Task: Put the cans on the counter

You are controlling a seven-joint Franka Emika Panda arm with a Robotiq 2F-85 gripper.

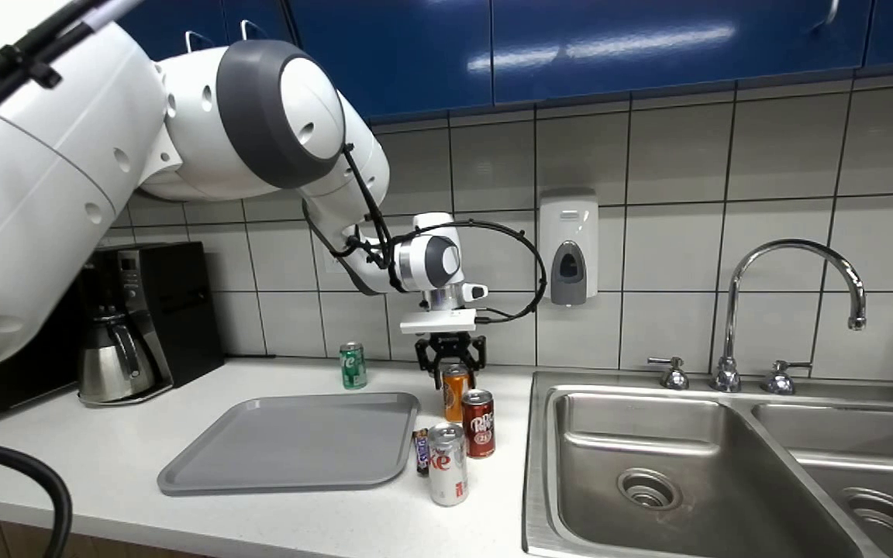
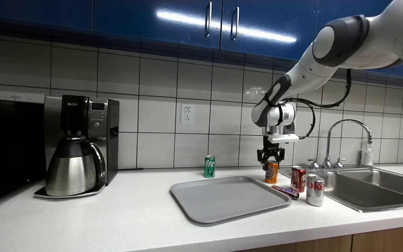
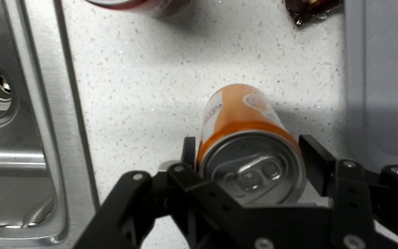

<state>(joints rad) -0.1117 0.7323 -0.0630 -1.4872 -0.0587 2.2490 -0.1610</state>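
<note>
white arm (image 1: 276,116) reaches over, its hand (image 3: 249,150) pointing down astride the orange can (image 2: 271,174), grip unclear.

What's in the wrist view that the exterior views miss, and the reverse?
Wrist view only: pull tab on the orange can.

Exterior views only, mainly: green can, silver-white can, coffee pot, faucet, blue cabinets.

Shared: orange can, gripper, counter, plus dark red can, wrapped bar, grey tray and sink, these four cropped in the wrist view.
</note>
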